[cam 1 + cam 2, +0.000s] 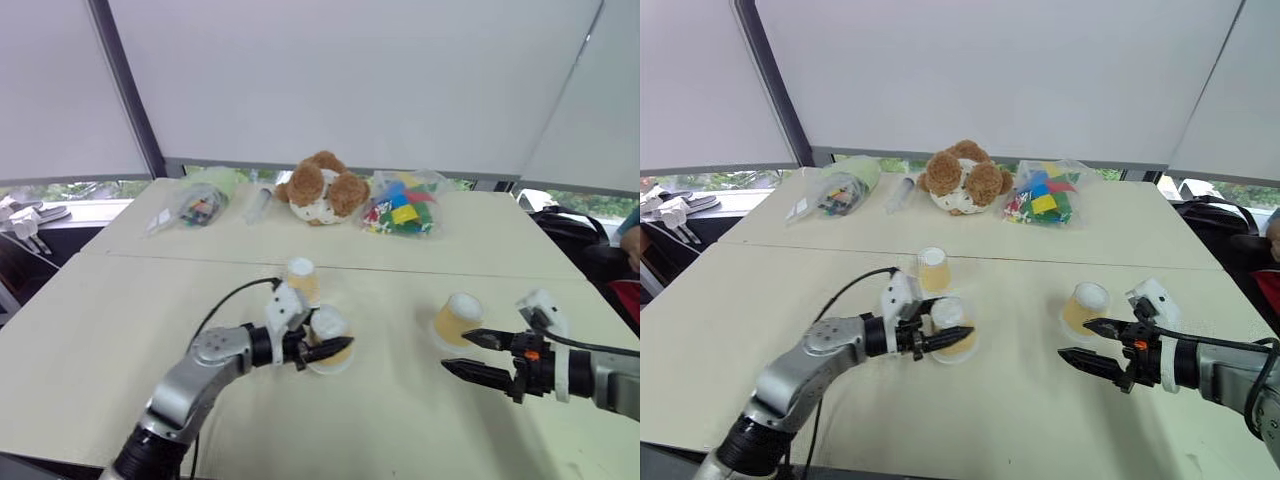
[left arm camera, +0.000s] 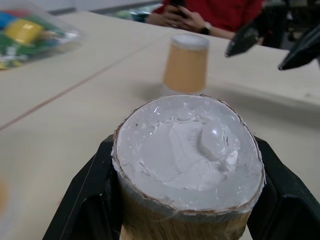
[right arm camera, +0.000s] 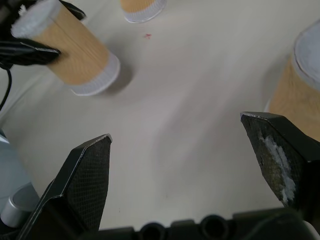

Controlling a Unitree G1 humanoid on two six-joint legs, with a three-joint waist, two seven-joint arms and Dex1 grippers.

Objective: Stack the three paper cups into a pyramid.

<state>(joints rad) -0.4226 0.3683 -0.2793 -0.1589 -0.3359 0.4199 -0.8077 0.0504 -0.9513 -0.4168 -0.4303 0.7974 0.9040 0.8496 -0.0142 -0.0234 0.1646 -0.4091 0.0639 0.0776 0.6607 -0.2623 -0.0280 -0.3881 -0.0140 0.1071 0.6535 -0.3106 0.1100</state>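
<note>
Left gripper (image 1: pixel 325 351) clamped on a tan paper cup (image 1: pixel 330 340), tilted, white bottom up; fingers hide its sides. Left wrist view shows that bottom dented. Second cup (image 1: pixel 302 280) upright-inverted just behind it. Right gripper (image 1: pixel 475 355) jaws wide, empty; third cup (image 1: pixel 459 319) just beyond its fingertips, cut off in right wrist view.

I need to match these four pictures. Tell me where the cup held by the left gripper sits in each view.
Left eye view: the held cup, lower centre, tilted in the left gripper.
Right eye view: lower centre, beside the upright cup.
Left wrist view: its white bottom faces the camera, close between the jaws.
Right wrist view: upper left corner, tilted.
Shared landmark: the cup by the right gripper.
</note>
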